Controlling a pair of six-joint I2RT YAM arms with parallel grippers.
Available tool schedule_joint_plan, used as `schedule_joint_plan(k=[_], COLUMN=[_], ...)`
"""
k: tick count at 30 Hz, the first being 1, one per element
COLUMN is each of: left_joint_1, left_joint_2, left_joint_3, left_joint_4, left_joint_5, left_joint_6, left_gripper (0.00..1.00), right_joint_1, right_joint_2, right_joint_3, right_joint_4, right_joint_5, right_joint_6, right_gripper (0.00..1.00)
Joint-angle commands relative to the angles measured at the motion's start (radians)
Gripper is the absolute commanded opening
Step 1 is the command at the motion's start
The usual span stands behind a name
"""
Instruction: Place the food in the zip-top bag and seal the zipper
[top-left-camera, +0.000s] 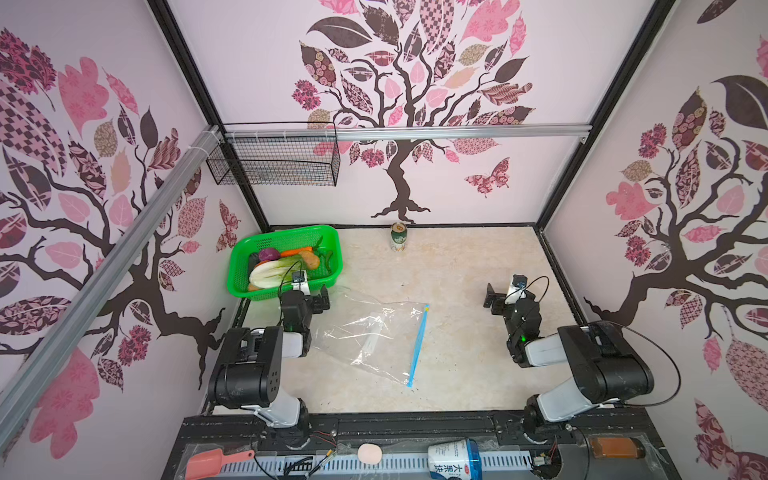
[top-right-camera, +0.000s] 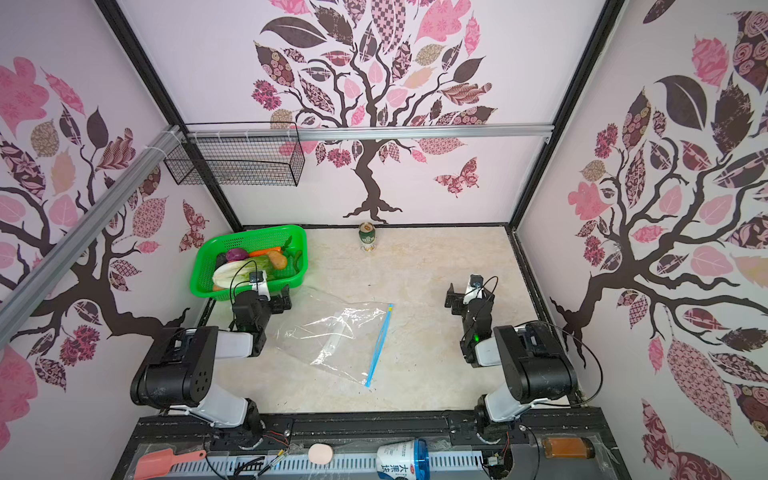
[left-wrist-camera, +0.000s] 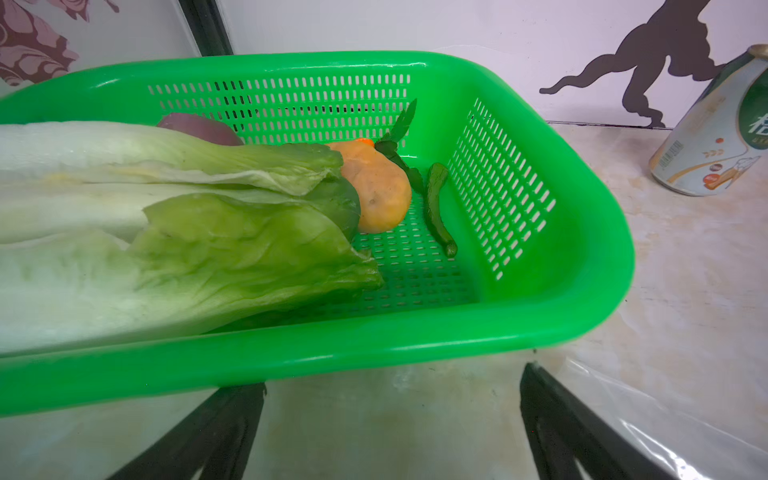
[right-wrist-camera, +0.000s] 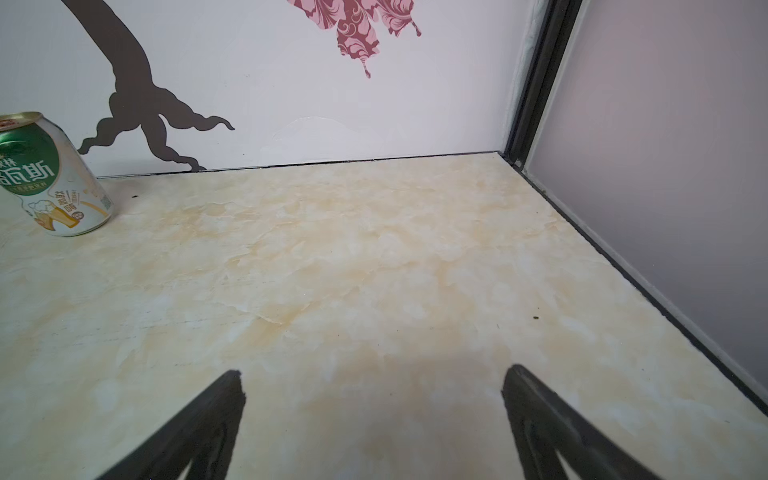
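The food lies in a green basket at the back left: a napa cabbage (top-left-camera: 270, 272) (left-wrist-camera: 166, 232), a tan potato (top-left-camera: 309, 258) (left-wrist-camera: 380, 191), a purple onion (top-left-camera: 268, 253), a carrot (top-left-camera: 295, 250) and a dark green piece (left-wrist-camera: 438, 208). The clear zip-top bag (top-left-camera: 374, 336) (top-right-camera: 336, 332) lies flat at the table's middle. Its light-blue zipper (top-left-camera: 419, 345) (top-right-camera: 379, 345) runs along the right edge. My left gripper (top-left-camera: 318, 300) (left-wrist-camera: 392, 376) stands open and empty just in front of the basket's near rim. On the right, my right gripper (top-left-camera: 494, 297) (right-wrist-camera: 374, 374) hangs open over bare table.
The green basket (top-left-camera: 328, 245) sits in the back left corner. A green drink can (top-left-camera: 399, 237) (right-wrist-camera: 50, 174) stands at the back wall. A wire basket (top-left-camera: 274, 160) hangs on the wall. A pink scoop (top-left-camera: 203, 461) and a cup (top-left-camera: 455, 459) lie on the front ledge.
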Motion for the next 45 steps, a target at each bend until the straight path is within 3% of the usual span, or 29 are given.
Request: schedule_joint_plan(k=[1,23,32,35,38,41,45], left_joint_1=[-0.005,-0.007,-0.013,-0.021,-0.021,-0.024,-0.058], left_joint_2=[-0.007,-0.006,-0.029,-0.103,-0.196,-0.265,-0.34], left_joint_3=[-0.002,0.003,-0.039,-0.035,0.019,0.089,0.126], left_joint_4=[0.018,0.012,0.072,0.003,-0.202,-0.456,-0.59], left_joint_5=[-0.004,-0.009,0.004,-0.035,-0.069,-0.046,-0.123], left_joint_6=[-0.002,-0.003,0.019,0.009,-0.041,-0.102,-0.118], left_gripper=[0.99,0.99,0.99,0.99,0.99,0.99,0.99], right_joint_1=[-0.003,-0.017,-0.016,-0.016,-0.017,-0.016,-0.016], right_joint_2=[0.013,0.015,-0.028,-0.142,-0.222,-0.278,-0.312], right_joint_3=[0.014,0.03,-0.033,0.009,0.071,0.152,0.251], right_joint_4=[0.002,-0.029,0.082,-0.107,-0.284,-0.472,-0.708], right_joint_5=[-0.003,-0.025,-0.007,0.053,0.1,0.098,0.092], right_joint_6=[0.013,0.024,0.018,0.042,0.078,0.186,0.417], right_gripper=[0.99,1.0,1.0,1.0,1.0,0.99,1.0])
